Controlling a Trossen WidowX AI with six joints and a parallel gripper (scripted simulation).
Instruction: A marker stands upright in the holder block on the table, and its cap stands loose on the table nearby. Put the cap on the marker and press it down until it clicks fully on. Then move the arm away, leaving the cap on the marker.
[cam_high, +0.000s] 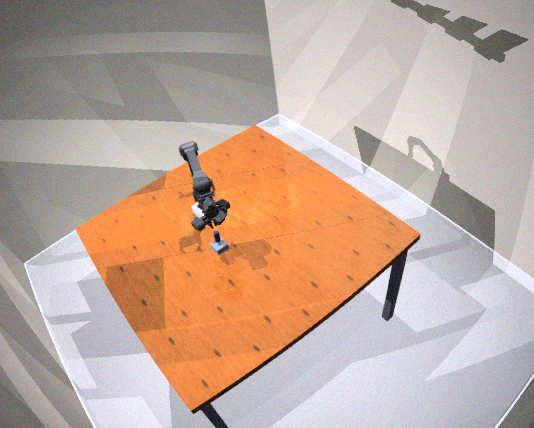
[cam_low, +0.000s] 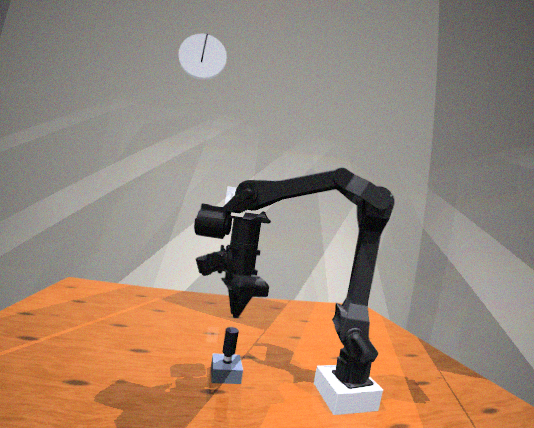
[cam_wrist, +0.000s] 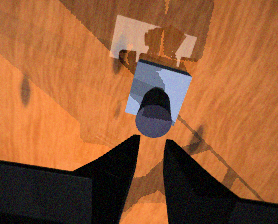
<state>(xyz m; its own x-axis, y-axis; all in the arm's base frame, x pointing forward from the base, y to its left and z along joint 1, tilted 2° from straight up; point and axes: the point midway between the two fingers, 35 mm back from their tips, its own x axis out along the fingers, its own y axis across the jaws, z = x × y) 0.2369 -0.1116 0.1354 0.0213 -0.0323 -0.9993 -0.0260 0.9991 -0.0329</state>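
Capped in dark plastic, the upright marker (cam_low: 230, 345) stood in the small grey-blue square holder block (cam_low: 226, 370) on the orange wooden worktop (cam_low: 100, 360), in front of the arm's white base plinth (cam_low: 348, 395). A pale band of the marker's barrel showed between the dark cylindrical cap (cam_low: 231, 341) and the block's top face. The black parallel-jaw tool (cam_low: 235, 311) hung pointing downward, above the cap and apart from it, with a visible gap of air between its tips and the cap's top. Its two fingers were drawn nearly together with nothing between them; in the wrist view only bare worktop showed through the narrow slot. That same view looked down on the round cap end (cam_wrist: 154, 120) and the block (cam_wrist: 175, 85) beyond the fingertips. The black jointed arm (cam_low: 367, 240) arched from its base over the block.
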